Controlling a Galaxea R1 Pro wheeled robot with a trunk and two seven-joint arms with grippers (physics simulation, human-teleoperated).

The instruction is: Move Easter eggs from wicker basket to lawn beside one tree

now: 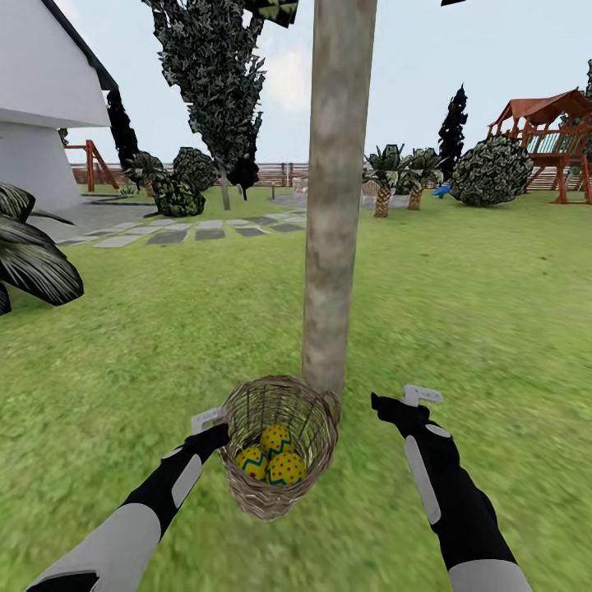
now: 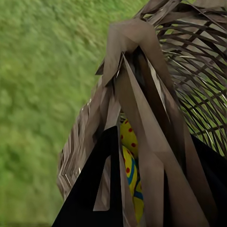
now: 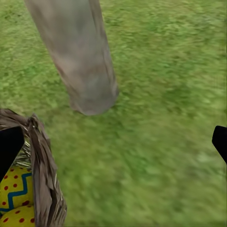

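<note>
The wicker basket (image 1: 271,497) hangs tilted toward me just in front of the foot of the tree (image 1: 333,247), with my left gripper (image 1: 215,429) shut on its braided rim. Three yellow Easter eggs (image 1: 275,438) (image 1: 252,462) (image 1: 286,469) lie inside it. In the left wrist view the left gripper (image 2: 151,175) holds wicker between its black fingers (image 2: 92,194), with an egg (image 2: 128,137) behind. My right gripper (image 1: 393,403) is open and empty, right of the basket. In the right wrist view the right gripper (image 3: 113,144) is spread over the lawn (image 3: 156,156), near the trunk (image 3: 80,56) and the basket (image 3: 42,161).
Green lawn (image 1: 477,312) stretches all around the trunk. A dark spiky plant (image 1: 29,255) stands at the left, with a grey stepping-stone path (image 1: 181,234) and a white house (image 1: 41,107) behind. Shrubs (image 1: 492,171) and a wooden play structure (image 1: 551,136) lie far right.
</note>
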